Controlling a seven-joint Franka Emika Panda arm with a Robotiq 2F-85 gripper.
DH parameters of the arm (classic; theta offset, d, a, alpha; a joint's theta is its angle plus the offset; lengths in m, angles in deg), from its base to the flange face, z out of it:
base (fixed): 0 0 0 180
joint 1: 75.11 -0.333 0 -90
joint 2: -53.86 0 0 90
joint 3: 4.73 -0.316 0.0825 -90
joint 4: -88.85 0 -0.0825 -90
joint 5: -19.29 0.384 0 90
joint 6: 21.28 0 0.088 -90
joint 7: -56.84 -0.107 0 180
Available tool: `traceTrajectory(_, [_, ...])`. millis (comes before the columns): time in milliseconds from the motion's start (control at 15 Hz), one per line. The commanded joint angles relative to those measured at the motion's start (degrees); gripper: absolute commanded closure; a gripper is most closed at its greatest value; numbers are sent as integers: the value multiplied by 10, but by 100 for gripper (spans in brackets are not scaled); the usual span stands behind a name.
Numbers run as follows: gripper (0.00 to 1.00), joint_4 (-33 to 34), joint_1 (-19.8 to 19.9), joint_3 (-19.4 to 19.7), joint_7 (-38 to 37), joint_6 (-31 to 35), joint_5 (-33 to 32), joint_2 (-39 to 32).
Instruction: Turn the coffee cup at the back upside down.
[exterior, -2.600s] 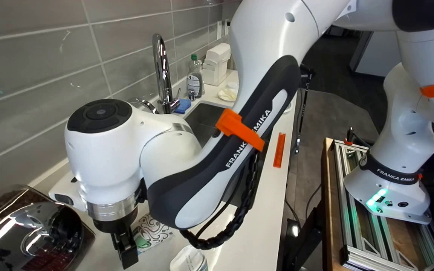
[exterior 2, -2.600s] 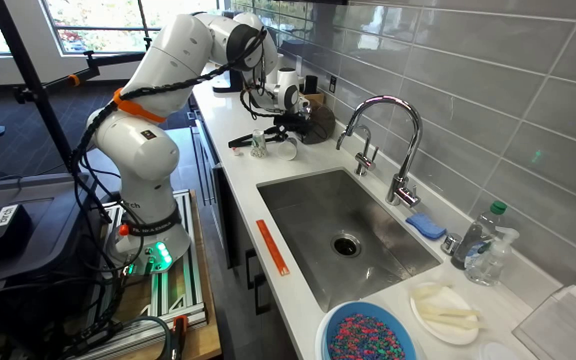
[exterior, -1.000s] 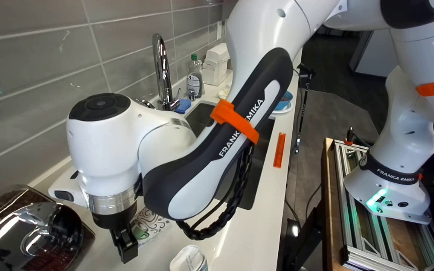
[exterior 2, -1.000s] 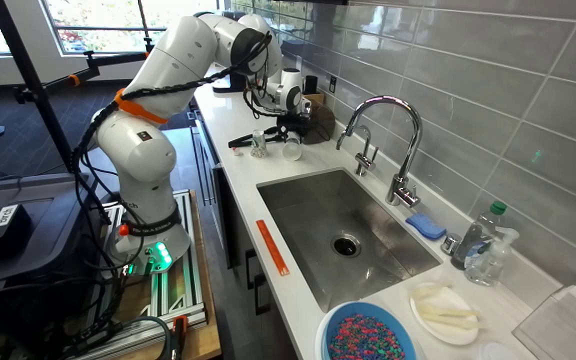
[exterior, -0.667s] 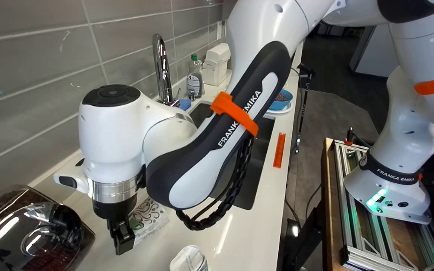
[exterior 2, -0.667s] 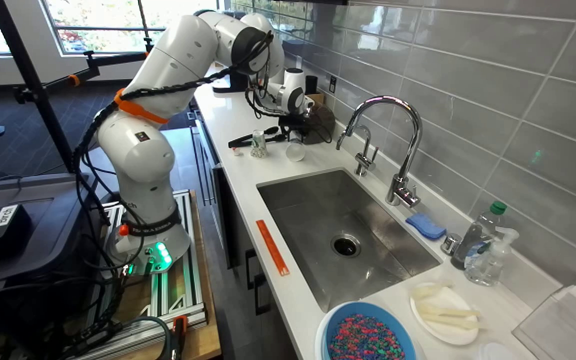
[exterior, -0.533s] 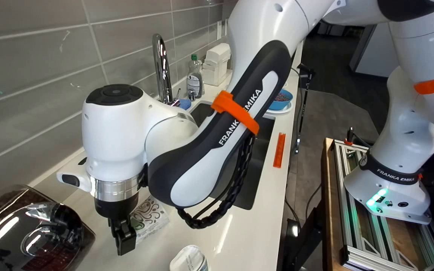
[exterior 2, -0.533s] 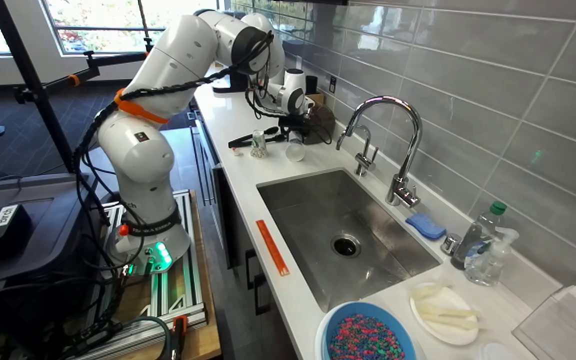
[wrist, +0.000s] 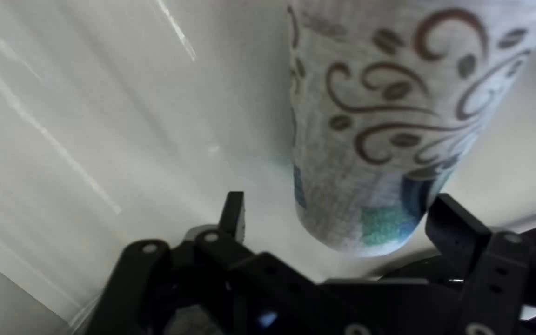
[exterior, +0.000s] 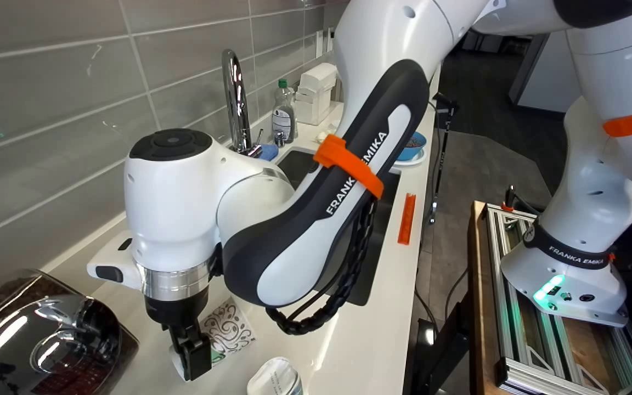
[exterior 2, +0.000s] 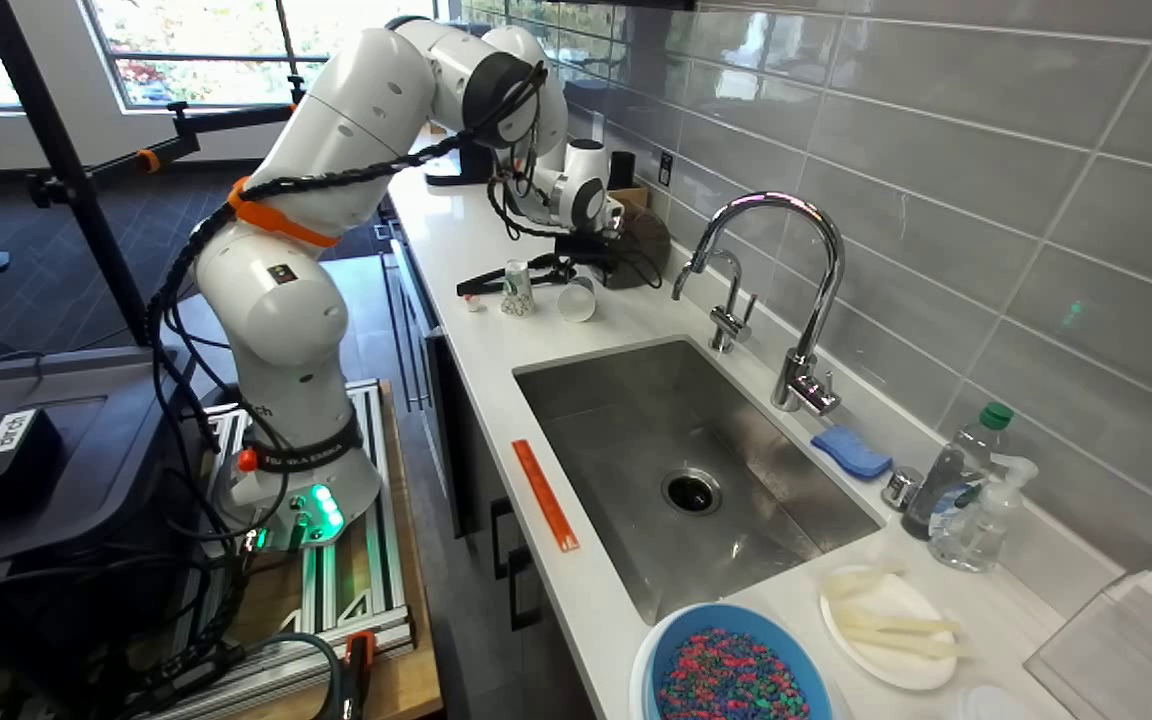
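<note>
Countertop [exterior: 357, 343]: jar [exterior: 47, 340] and upturned cup [exterior 2: 517, 288] flank the coffee cup [wrist: 375, 130]; gripper [wrist: 338, 200] spread wide, empty.

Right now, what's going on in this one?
A Franka arm is at work; in the wrist view, its open gripper straddles the base end of a patterned paper cup. The cup lies on its side on the counter, mouth toward the sink. A gap shows at one side, so it isn't gripped, nor yet upside down. A second paper cup stands nearby.
</note>
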State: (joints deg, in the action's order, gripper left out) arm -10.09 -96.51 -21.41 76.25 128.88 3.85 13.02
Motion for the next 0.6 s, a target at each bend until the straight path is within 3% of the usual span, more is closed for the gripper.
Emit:
traceTrajectory(0, [0, 1, -9, 3, 17, -32, -12, -2])
traceTrajectory(267, [5, 10, -14, -1, 34, -64, -16, -9])
traceTrajectory(533, [40, 13, -12, -7, 46, -67, -11, -14])
